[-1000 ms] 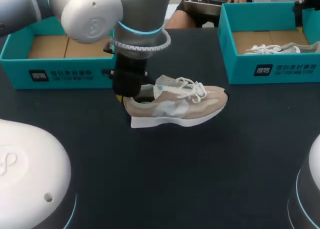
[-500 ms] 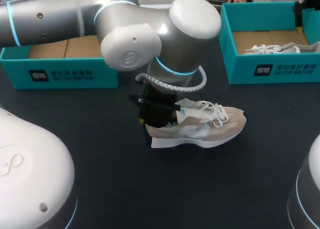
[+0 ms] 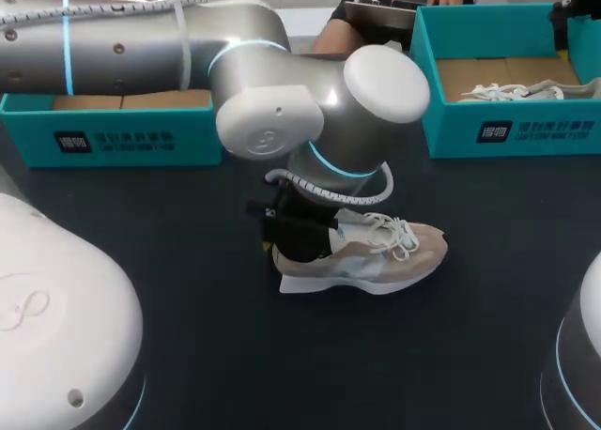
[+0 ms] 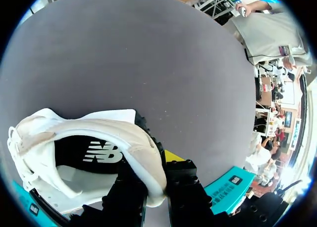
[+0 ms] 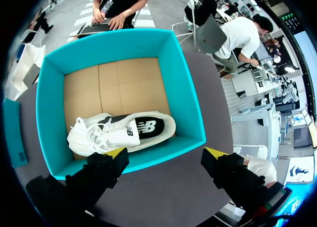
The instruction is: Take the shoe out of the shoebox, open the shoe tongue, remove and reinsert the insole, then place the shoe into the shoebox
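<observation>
A beige shoe (image 3: 380,254) with white laces sits mid-table, toe pointing right. My left arm comes across from the left, and my left gripper (image 3: 293,231) is at the shoe's heel. In the left wrist view, the left gripper (image 4: 156,168) is shut on the heel collar of the shoe (image 4: 99,133), one finger inside and one outside; the dark insole (image 4: 94,152) shows within. My right gripper (image 5: 166,153) hangs open above the right teal shoebox (image 5: 185,88), which holds a second white shoe (image 5: 124,132).
A teal shoebox (image 3: 113,134) with a cardboard floor stands at the back left. The right shoebox (image 3: 512,130) with the other shoe (image 3: 516,92) stands at the back right. My arms' white bases (image 3: 56,327) fill the front corners.
My left arm has carried the shoe by its heel to the right and toward the table's front. The right gripper stays open.
</observation>
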You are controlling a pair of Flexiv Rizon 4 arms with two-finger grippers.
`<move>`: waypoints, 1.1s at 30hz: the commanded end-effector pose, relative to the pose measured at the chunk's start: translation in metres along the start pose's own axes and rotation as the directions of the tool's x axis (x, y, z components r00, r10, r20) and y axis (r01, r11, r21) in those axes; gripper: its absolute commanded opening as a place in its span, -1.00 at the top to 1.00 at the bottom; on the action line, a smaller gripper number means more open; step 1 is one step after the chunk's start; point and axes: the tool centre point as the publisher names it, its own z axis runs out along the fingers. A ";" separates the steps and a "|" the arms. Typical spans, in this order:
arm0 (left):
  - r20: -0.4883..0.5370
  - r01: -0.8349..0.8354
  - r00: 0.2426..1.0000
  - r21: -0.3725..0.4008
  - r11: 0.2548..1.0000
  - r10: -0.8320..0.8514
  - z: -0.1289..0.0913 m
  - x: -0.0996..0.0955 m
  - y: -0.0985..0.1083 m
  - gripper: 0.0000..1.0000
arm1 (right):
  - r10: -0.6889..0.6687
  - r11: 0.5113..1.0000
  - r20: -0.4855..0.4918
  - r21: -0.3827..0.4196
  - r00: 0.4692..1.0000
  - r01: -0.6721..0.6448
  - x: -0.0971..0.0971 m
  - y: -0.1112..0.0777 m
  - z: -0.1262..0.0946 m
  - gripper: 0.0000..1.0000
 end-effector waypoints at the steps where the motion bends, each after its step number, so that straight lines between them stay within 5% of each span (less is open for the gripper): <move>1: 0.007 -0.005 1.000 -0.004 1.000 0.005 0.007 0.007 -0.001 1.00 | 0.000 1.000 -0.001 -0.001 1.000 0.000 0.000 -0.001 0.000 -1.00; 13: -0.024 -0.055 0.998 0.021 0.998 0.055 0.022 0.015 -0.001 0.95 | 0.000 1.000 -0.001 -0.001 1.000 0.000 0.000 -0.001 0.000 -1.00; 15: -0.007 -0.064 0.998 0.033 0.997 0.065 0.021 0.017 -0.001 -0.46 | 0.000 1.000 -0.001 -0.001 1.000 0.000 0.000 -0.001 0.000 -1.00; 16: 0.012 -0.067 0.998 0.027 0.997 0.067 0.019 0.019 -0.001 -1.00 | 0.000 1.000 -0.001 -0.001 1.000 0.000 0.000 -0.001 0.000 -1.00; 28: 0.340 0.040 0.935 0.169 0.985 -0.097 -0.032 0.054 0.017 -1.00 | 0.000 1.000 -0.001 -0.001 1.000 0.000 0.000 -0.001 0.000 -1.00; 33: 0.397 0.214 0.847 0.355 0.910 -0.354 -0.048 0.072 0.021 -1.00 | 0.000 1.000 -0.001 -0.001 1.000 0.000 0.000 -0.001 0.000 -1.00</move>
